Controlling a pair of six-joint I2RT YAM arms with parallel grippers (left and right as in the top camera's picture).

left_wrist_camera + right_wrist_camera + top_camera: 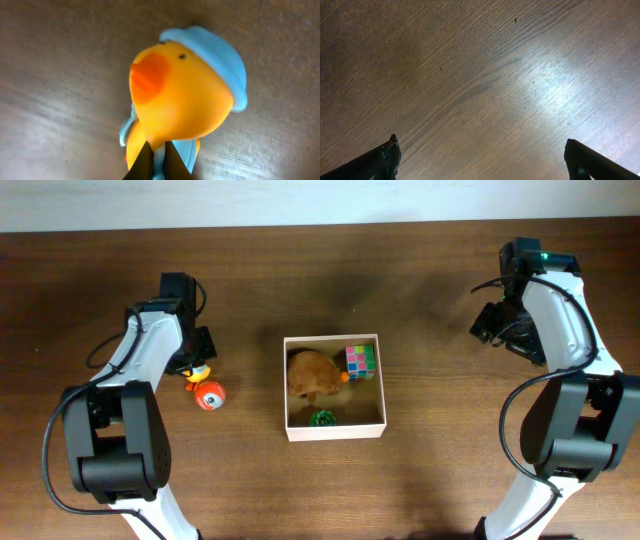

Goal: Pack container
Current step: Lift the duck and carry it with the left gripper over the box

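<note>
At centre of table [430,480]: container [335,432], square, shallow, open on top, with white walls and tan inside. Inside it: brown plush [312,375] in the left half, touching a multicoloured cube [360,361] set in the far right corner. Near the front wall: small green item [322,418], too small to identify.

Left of container and well apart from it: duck [200,372]. Just beside it on the near side: orange ball [210,396] with one eye-like dot.

Directly over the duck: left gripper [197,360]. In left wrist view, fingers [144,162] nearly together, with only a thin gap and a blue part of the duck pinched in it. Above them, filling the frame: yellow body, orange beak, blue hat. Grip closed on the duck. Cannot tell whether lifted off the wood or resting on it.

At far right of table, well apart from container: right gripper [497,328]. In right wrist view, fingers [385,160] at opposite lower corners, spread wide, nothing between them, bare wood grain beneath.
</note>
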